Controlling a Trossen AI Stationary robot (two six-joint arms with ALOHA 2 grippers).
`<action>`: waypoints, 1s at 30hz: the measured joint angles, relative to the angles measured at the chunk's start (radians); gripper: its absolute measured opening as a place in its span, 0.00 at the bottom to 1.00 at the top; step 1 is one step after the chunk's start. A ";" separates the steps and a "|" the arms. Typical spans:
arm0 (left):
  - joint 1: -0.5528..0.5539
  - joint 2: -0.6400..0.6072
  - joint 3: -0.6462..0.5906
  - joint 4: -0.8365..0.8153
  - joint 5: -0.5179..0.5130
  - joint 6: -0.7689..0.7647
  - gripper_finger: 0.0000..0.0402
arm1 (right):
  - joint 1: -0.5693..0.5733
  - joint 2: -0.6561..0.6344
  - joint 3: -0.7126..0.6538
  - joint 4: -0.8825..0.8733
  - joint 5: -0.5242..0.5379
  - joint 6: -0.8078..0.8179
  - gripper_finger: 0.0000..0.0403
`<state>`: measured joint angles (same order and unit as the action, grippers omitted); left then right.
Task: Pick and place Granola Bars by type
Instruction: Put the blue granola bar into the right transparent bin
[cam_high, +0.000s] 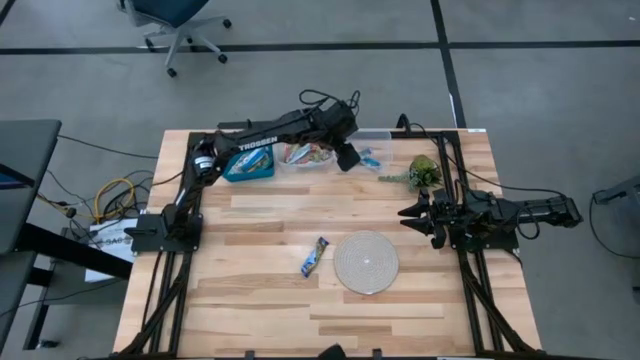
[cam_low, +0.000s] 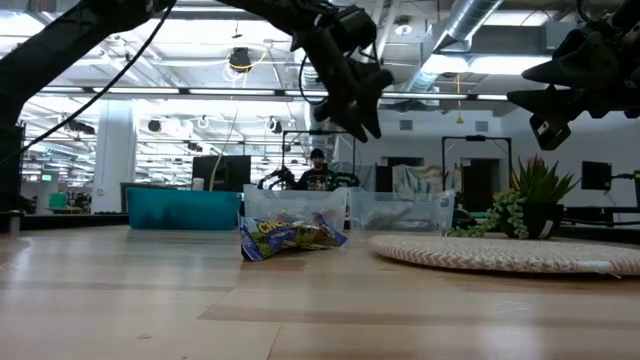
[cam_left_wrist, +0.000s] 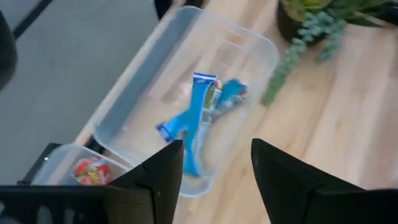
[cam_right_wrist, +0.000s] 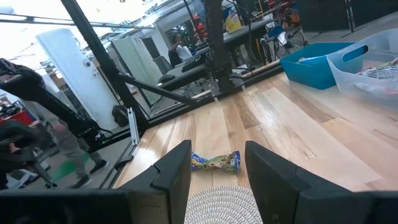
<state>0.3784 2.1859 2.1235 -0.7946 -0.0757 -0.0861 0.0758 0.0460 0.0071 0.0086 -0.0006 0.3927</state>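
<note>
Lone granola bar (cam_high: 315, 256) — blue-ended with a multicoloured wrapper — lies on the bare wooden surface (cam_high: 260, 310) just beside the round woven mat (cam_high: 365, 261), on the side toward my left arm's base. My left claw (cam_high: 349, 155) hangs above the clear bin (cam_left_wrist: 249, 50) at the far edge of the surface; its fingers (cam_left_wrist: 165, 171) stand spread and hold nothing. Blue-and-white bars (cam_left_wrist: 199, 115) lie crossed inside that bin. Next along from it sits a second clear bin (cam_high: 305, 155) with multicoloured bars, then a teal bin (cam_high: 248, 163). My right claw (cam_high: 420, 218) waits near the mat's other side, below the plant sprig (cam_high: 420, 172) — fingers apart, empty.
</note>
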 joint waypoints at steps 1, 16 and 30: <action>-0.006 -0.005 -0.001 -0.004 0.003 -0.003 0.46 | 0.000 0.000 0.000 0.000 0.000 0.000 0.36; -0.071 -0.331 -0.505 0.328 0.007 -0.117 0.46 | 0.000 0.000 0.000 0.000 0.000 0.000 0.36; -0.244 -0.672 -1.061 0.475 0.021 -0.462 0.46 | 0.000 0.000 0.000 0.000 0.000 0.000 0.35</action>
<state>0.1346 1.5136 1.0622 -0.3197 -0.0552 -0.5486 0.0758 0.0460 0.0068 0.0090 -0.0002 0.3930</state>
